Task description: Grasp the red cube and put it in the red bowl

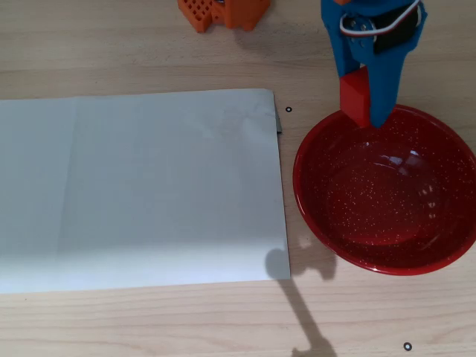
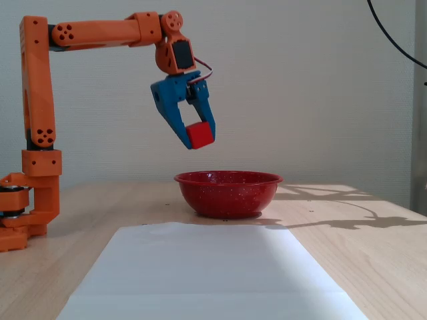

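Note:
My blue gripper [image 2: 198, 137] is shut on the small red cube [image 2: 199, 135] and holds it in the air above the left rim of the red bowl [image 2: 228, 193] in the fixed view. In the overhead view the gripper [image 1: 364, 104] and the cube [image 1: 355, 97] hang over the bowl's far rim [image 1: 387, 190]. The bowl is dark red, glossy, with white speckles, and nothing lies in it.
A large white paper sheet [image 1: 141, 190] covers the table left of the bowl in the overhead view. The orange arm base [image 2: 27, 207] stands at the left of the fixed view; its top shows at the overhead view's upper edge [image 1: 223, 11].

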